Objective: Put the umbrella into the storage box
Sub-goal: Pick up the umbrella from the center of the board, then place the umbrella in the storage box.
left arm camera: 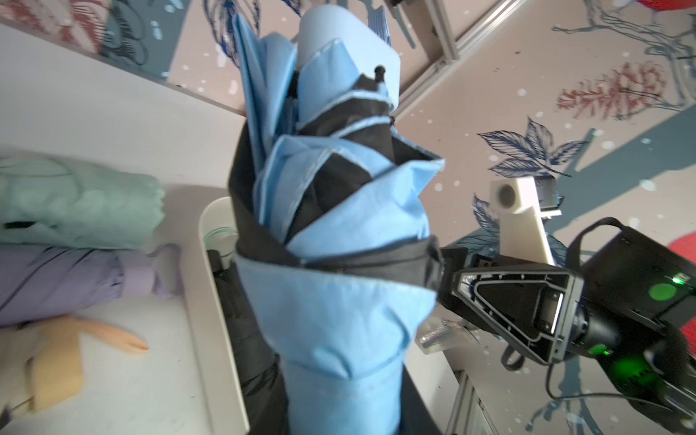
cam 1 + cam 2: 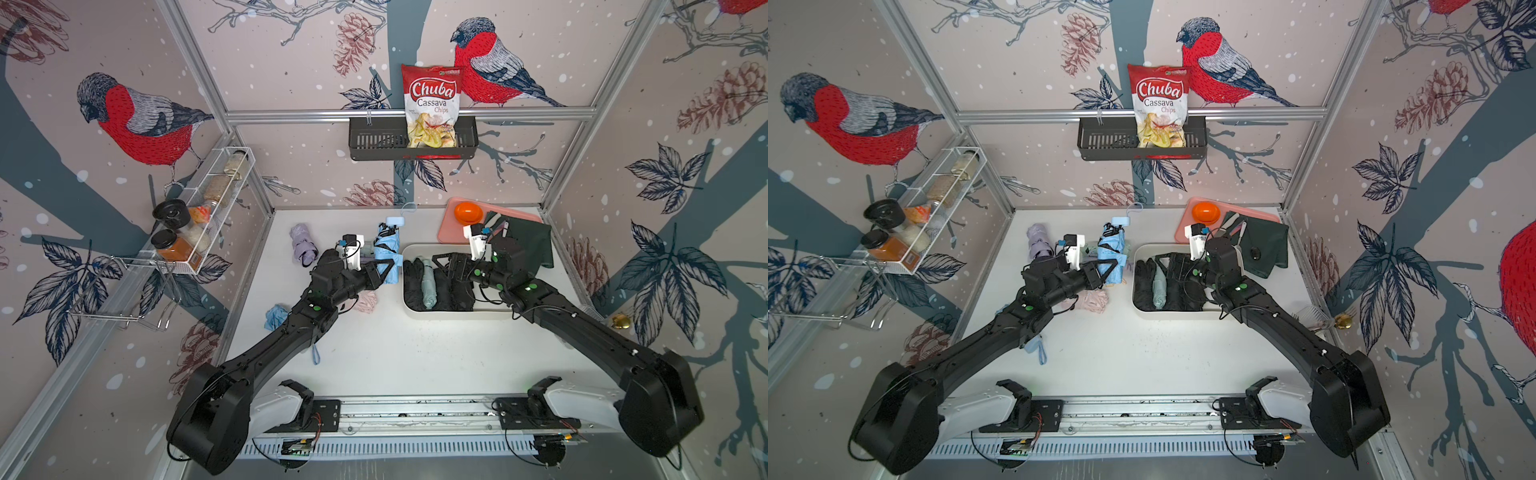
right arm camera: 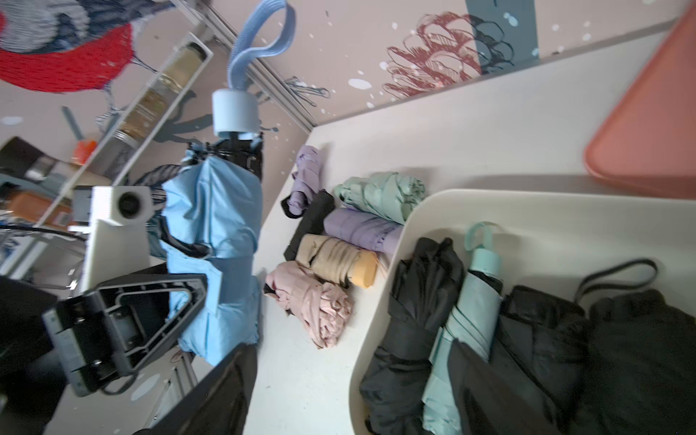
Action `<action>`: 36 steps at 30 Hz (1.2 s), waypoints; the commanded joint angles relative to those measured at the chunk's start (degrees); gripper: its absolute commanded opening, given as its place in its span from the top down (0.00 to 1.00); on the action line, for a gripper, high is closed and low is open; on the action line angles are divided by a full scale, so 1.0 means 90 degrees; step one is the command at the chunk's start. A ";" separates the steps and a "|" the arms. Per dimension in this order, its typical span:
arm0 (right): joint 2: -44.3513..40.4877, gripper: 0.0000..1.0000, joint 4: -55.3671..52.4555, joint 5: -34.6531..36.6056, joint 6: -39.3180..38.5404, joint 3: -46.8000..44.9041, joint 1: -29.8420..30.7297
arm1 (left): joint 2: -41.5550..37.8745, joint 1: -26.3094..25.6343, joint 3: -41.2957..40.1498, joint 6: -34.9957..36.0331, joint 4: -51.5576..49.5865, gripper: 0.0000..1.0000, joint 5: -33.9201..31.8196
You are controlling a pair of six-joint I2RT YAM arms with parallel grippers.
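The left jaws pinch the light blue umbrella (image 2: pixel 385 245) around its middle and hold it upright, just left of the storage box (image 2: pixel 457 316) on the white surface (image 2: pixel 374 365). The right jaws hang over the box, above the black umbrellas (image 2: pixel 413 284) and one mint umbrella (image 2: pixel 428 286) inside; they are spread wide.

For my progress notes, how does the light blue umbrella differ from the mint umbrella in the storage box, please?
The light blue umbrella is held in the left gripper's fingers outside the storage box; the mint umbrella lies inside. The light blue umbrella's folds flare loosely; the mint umbrella's are wrapped snugly. Both are folded.
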 commanded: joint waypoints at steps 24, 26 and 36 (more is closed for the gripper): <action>0.1601 0.33 0.3838 -0.1195 0.1259 0.0313 0.0724 | 0.0770 -0.0163 0.0305 -0.0650 0.1744 1.00 0.1741; 0.1658 0.40 0.3807 -0.1187 0.1267 0.0350 0.0739 | 0.0818 -0.0177 0.0308 -0.0697 0.1794 1.00 0.1753; 0.1471 0.91 0.2971 -0.0704 0.0928 0.0391 0.0696 | 0.0824 -0.0174 0.0322 -0.0625 0.1530 0.24 0.1512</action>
